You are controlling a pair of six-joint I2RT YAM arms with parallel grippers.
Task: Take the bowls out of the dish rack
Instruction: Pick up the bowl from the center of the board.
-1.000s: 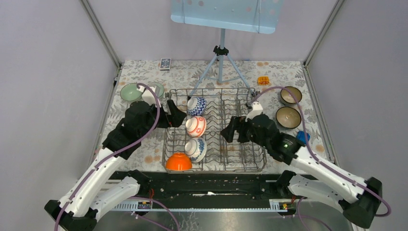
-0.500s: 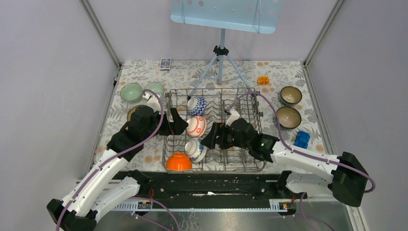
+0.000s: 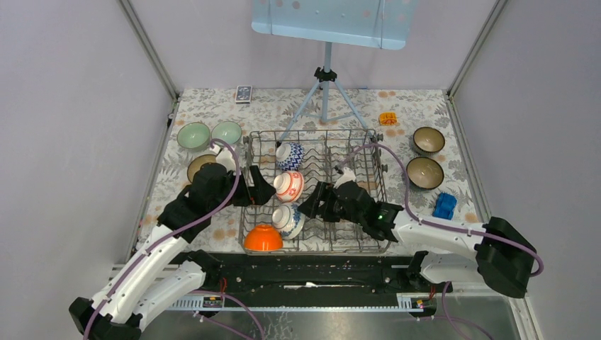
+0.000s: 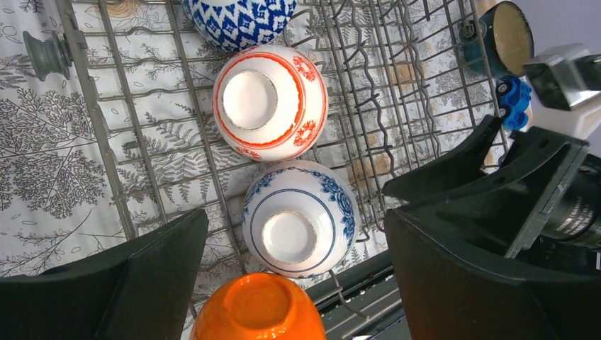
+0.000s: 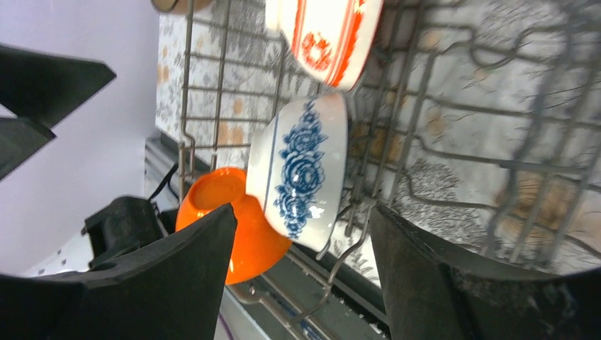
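Bowl: blue-and-white floral ceramic bowl (image 5: 301, 170) is standing on edge in the grey wire dish rack (image 3: 354, 152).
Right hand (image 3: 314, 204): gaping wide just beside it, on its right side, and likely the nearer.
Left hand (image 3: 261, 190): hanging wide open on the opposite side.

The blue-flowered bowl (image 3: 288, 220) is being crowded by the orange bowl (image 3: 263, 239) on the near side, the red-patterned bowl (image 3: 288, 185) on the far side, and the right gripper (image 3: 309, 204) on the right.

orange bowl (image 4: 254, 312) cut by bottom edge, blue zigzag bowl (image 4: 237, 18) cropped at top
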